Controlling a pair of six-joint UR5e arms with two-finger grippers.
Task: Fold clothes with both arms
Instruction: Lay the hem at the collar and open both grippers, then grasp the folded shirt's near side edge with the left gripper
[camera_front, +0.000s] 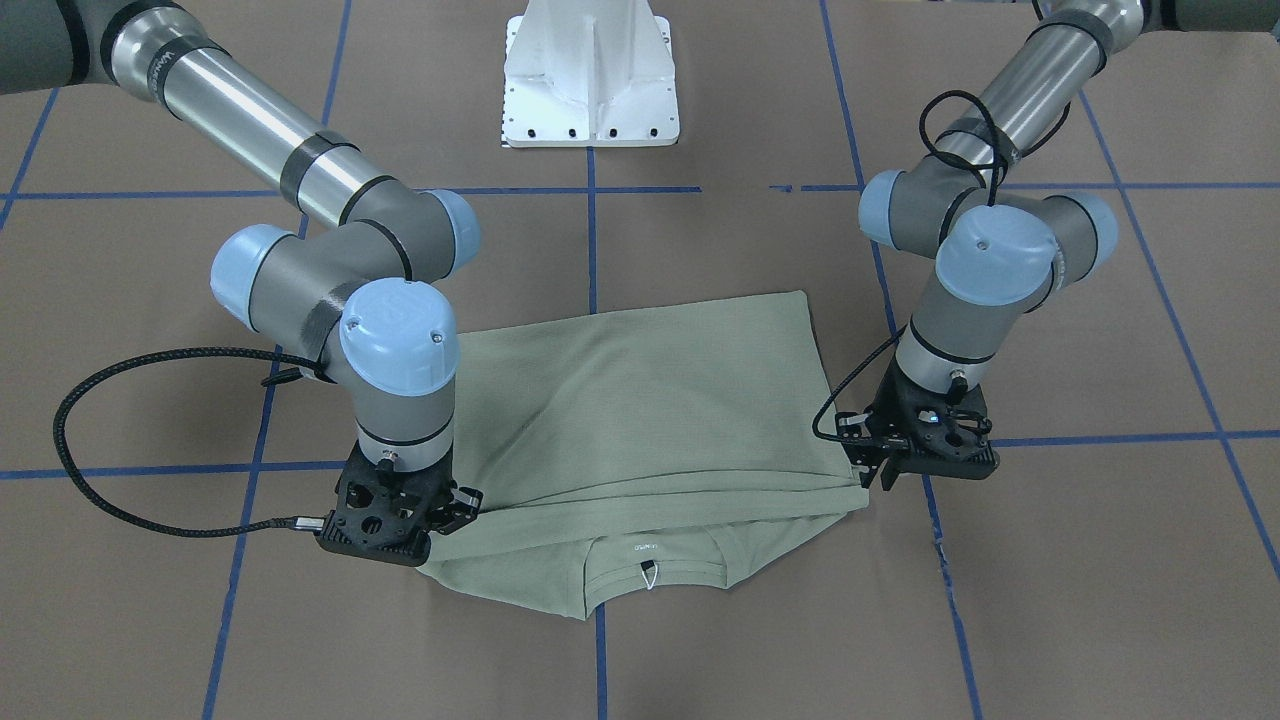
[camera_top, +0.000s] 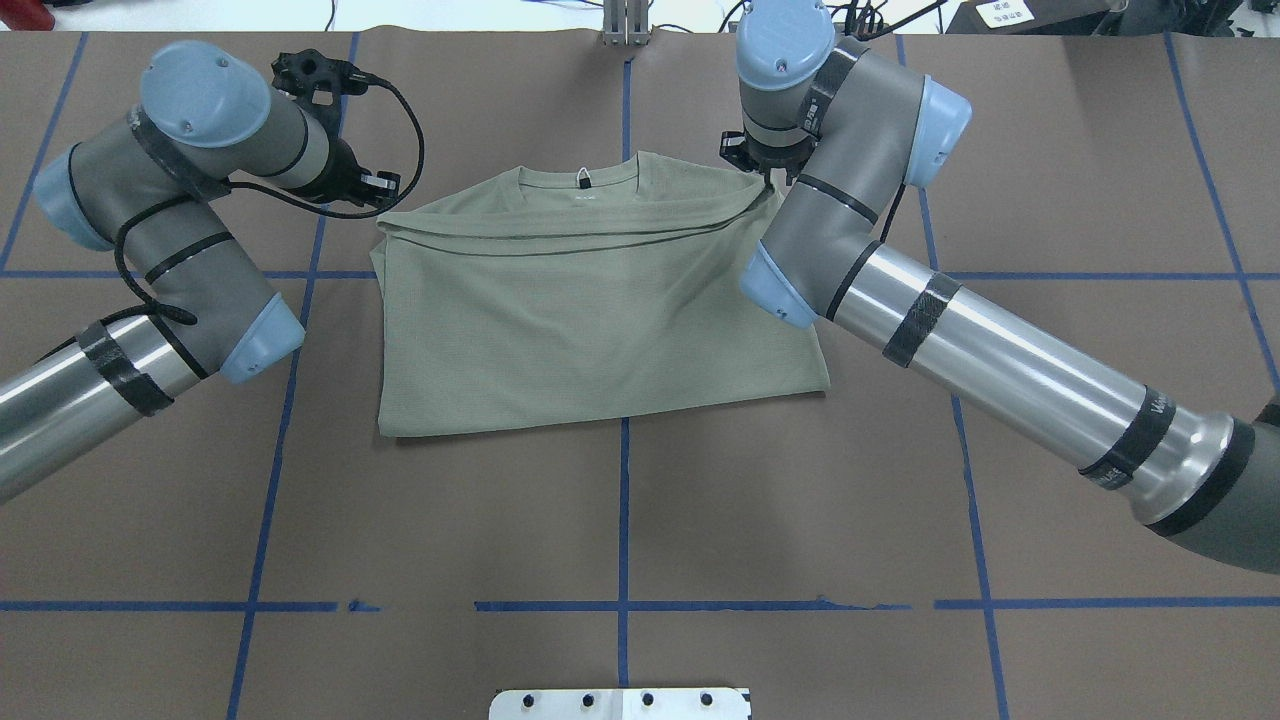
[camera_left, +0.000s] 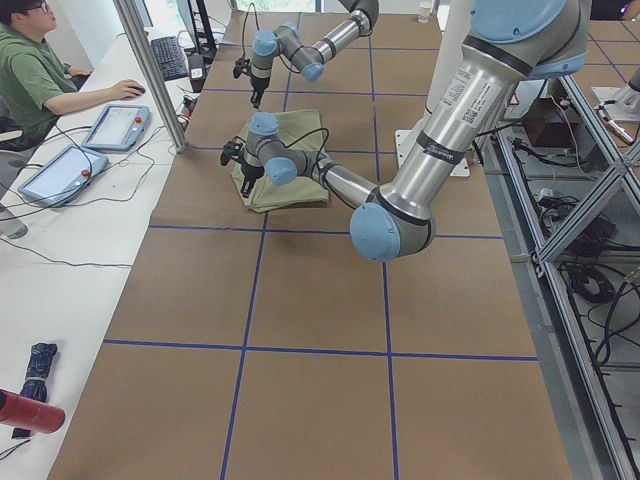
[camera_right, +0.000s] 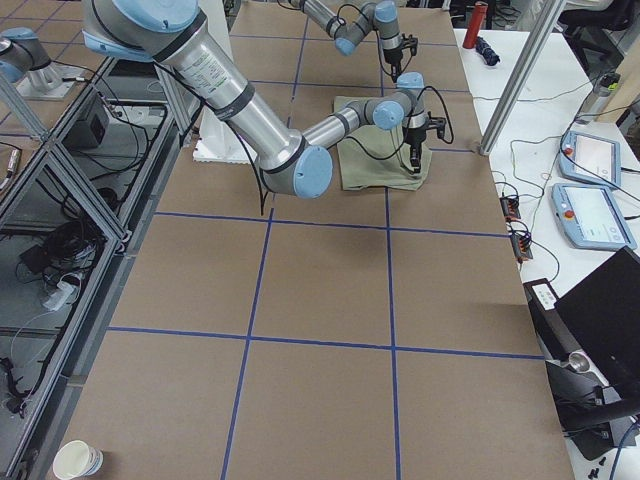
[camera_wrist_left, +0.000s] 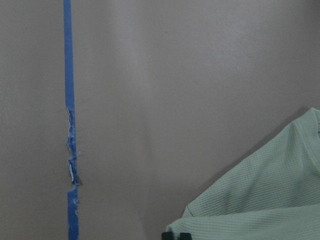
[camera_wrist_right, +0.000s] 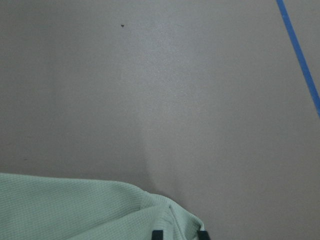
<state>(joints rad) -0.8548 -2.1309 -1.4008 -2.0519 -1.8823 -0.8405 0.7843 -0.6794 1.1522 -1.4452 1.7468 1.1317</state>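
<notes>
if either claw drags sideways or lets go unevenly, the top layer could slide and skew the fold, since the shirt (camera_front: 640, 400) lies loose on the table (camera_front: 1050, 600). lifting with a corner pinched would, i judge, peel the fold open. from the front, the collar (camera_front: 655, 555) and its white tag (camera_front: 648, 573) show nearest, left uncovered. just behind, the right claw (camera_front: 455, 508) and left claw (camera_front: 878, 478) are each starting to open at a corner of the doubled edge. beyond them the pale green body lies folded in half mid-table, fairly flat and faintly creased.
</notes>
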